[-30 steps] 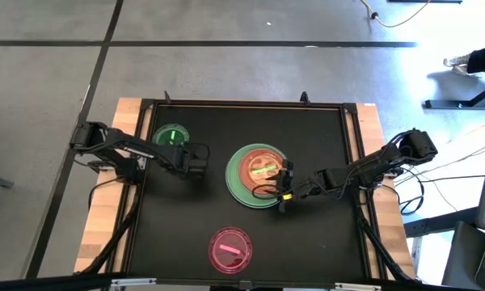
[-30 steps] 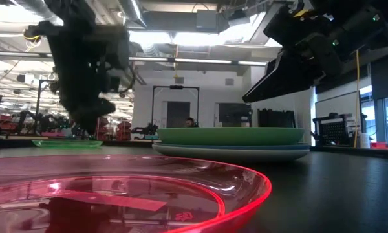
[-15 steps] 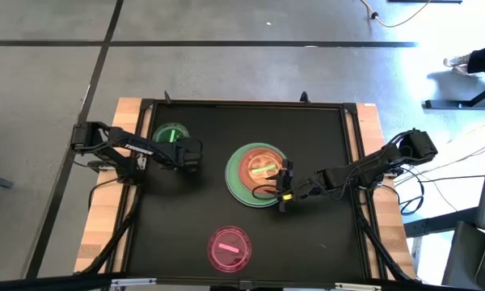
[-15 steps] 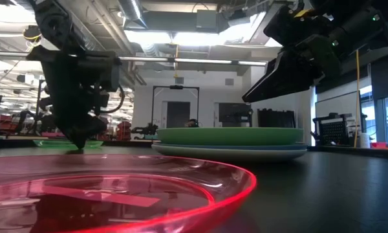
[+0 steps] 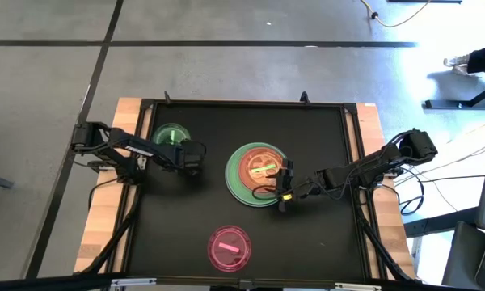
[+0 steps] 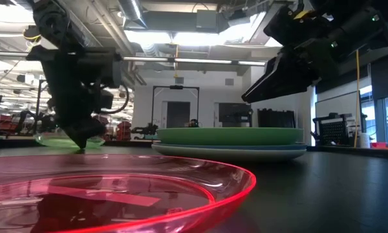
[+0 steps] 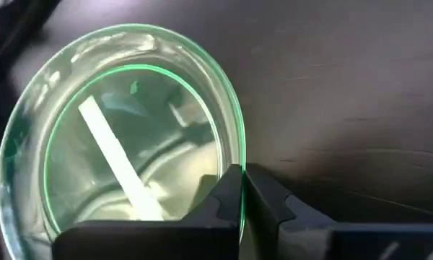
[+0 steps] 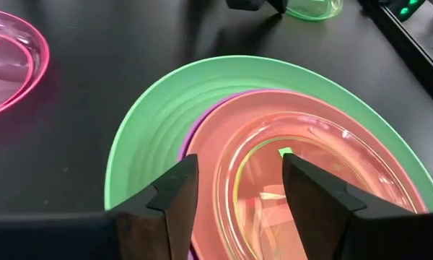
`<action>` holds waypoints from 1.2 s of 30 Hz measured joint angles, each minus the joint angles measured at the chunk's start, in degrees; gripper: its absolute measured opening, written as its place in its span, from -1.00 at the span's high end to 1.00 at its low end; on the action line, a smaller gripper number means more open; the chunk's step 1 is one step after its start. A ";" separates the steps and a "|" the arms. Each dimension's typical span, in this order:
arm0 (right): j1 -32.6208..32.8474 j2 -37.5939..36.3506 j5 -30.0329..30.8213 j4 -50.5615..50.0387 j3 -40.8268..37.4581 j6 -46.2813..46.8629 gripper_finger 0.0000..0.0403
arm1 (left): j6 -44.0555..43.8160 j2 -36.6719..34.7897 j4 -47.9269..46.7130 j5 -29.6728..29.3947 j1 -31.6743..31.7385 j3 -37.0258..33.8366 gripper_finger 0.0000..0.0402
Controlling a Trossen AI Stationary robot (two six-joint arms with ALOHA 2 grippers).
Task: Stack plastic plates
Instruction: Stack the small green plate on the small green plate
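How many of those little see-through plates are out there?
3: a green one pinched by the left end effector, a pink one lying alone, and a third atop the stack. The stack may hide more.

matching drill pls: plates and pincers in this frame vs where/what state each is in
1. small green plate
2. pink plate
3. stack
4. right pincer

A. open, over the stack's edge
B. alone at the table's near edge
C. table centre, large green plate under orange
D. rim clamped by the left pincer

Pairs: 1-D, 2-B, 3-C, 4-A
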 joint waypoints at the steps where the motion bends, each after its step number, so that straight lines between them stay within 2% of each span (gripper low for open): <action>1: 0.00 0.00 0.03 0.00 0.00 0.06 0.05 | 0.91 0.03 0.00 0.42 -0.48 0.68 0.98; 13: 0.00 -0.04 0.60 -1.32 2.35 -1.44 0.05 | 10.97 0.04 0.65 -1.88 -10.95 14.39 0.99; 19: 0.04 -0.04 0.07 -8.52 6.45 -1.38 0.05 | 20.17 0.04 9.10 -2.00 -17.03 17.88 0.99; 23: 0.04 -0.57 -2.64 -10.70 8.21 -0.91 0.05 | 28.81 0.04 18.74 1.09 -19.67 17.99 0.99; 26: 0.04 -1.63 -7.24 -10.96 8.24 -0.34 0.05 | 33.13 0.04 24.70 5.02 -20.69 17.99 0.99; 30: 0.09 -4.57 -10.58 -12.98 8.24 -0.25 0.05 | 35.39 0.04 29.86 8.32 -21.27 17.99 0.99; 36: 1.07 -10.27 -9.69 -18.48 8.26 0.56 0.05 | 35.47 0.04 32.15 10.76 -21.32 18.01 0.99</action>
